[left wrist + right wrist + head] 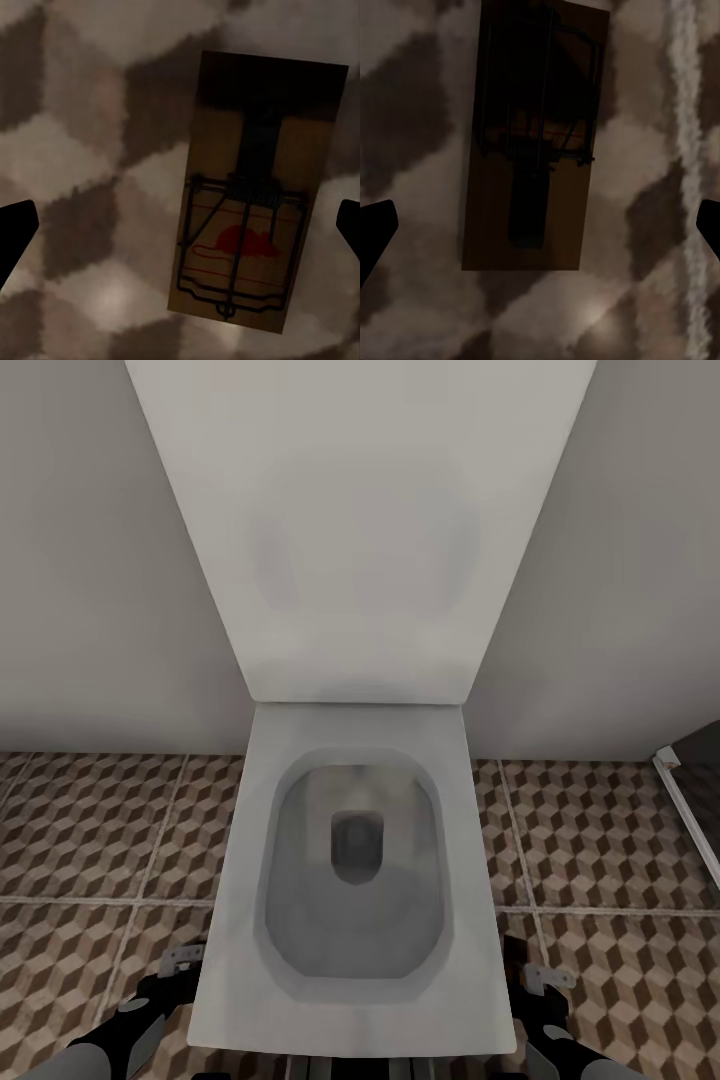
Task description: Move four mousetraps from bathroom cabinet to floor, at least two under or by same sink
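In the left wrist view a tan mousetrap with dark wire and a red mark lies flat on the cube-patterned bathroom floor. My left gripper is open above it, its fingers wide apart. A second mousetrap lies on the floor tiles in shadow under my open right gripper. In the head view the left gripper and the right gripper hang low on either side of the toilet. The cabinet and the sink are out of view.
A white toilet with its lid up stands straight ahead against the pale wall, between my two arms. Patterned floor spreads to both sides. A dark panel with a white frame stands at the right edge.
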`<state>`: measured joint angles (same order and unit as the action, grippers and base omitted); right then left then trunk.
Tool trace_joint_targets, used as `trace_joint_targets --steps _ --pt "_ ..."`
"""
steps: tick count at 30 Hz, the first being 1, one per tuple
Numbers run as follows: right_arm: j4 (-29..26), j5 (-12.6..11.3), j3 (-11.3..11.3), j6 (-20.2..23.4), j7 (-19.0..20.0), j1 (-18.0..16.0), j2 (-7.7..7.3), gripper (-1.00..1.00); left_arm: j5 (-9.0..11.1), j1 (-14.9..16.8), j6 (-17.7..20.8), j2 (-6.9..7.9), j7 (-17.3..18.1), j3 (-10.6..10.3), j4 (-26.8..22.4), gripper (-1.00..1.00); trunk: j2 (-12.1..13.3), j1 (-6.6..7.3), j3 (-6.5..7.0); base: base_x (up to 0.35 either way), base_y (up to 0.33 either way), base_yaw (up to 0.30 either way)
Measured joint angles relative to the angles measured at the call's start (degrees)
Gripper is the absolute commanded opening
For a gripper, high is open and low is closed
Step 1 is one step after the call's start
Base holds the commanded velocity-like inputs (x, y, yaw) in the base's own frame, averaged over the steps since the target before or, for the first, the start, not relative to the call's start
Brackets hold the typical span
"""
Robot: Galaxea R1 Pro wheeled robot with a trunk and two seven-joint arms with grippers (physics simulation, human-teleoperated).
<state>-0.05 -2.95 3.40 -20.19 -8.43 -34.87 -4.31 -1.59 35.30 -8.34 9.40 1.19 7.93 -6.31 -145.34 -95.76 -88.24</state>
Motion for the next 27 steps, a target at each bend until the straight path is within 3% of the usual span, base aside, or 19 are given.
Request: trace_joint_targets --steps 27 --pt "0.0 0.0 0.0 0.01 0.0 0.0 -0.1 1.0 -0.29 0.0 -0.72 -0.19 -0.21 -0.33 -0.16 1.0 0.0 0.0 0.0 0.0 0.0 0.0"
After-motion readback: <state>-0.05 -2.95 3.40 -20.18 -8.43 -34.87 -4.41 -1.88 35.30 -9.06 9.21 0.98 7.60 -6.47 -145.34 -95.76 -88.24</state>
